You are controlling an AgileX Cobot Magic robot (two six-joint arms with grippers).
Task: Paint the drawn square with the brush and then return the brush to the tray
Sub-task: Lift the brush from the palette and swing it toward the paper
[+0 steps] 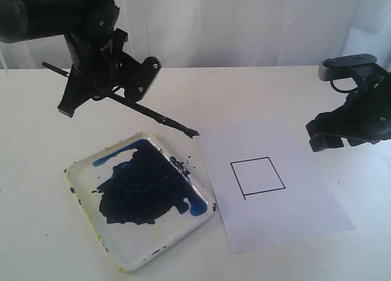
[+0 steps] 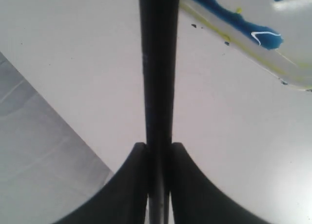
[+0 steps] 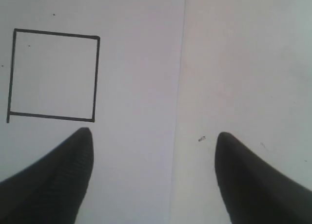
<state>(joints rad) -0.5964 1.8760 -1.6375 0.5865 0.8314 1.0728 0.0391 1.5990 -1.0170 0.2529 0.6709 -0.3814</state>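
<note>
Now, the left gripper (image 1: pixel 101 91) clamped the brush (image 1: pixel 153 115), its wet tip hanging between tray (image 1: pixel 131 266) and paper (image 1: pixel 305 214); the square (image 1: pixel 258 177) lay unpainted, and the right gripper (image 3: pixel 153 146) gaped beside it. That loaded tip could have dripped short of the outline, or a steep sweep might have smeared past it.

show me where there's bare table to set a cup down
Bare table: left of the tray, near-right of the paper sheet, and the far strip behind it. Crowded: the tray-paper gap, by the brush tip.
</note>
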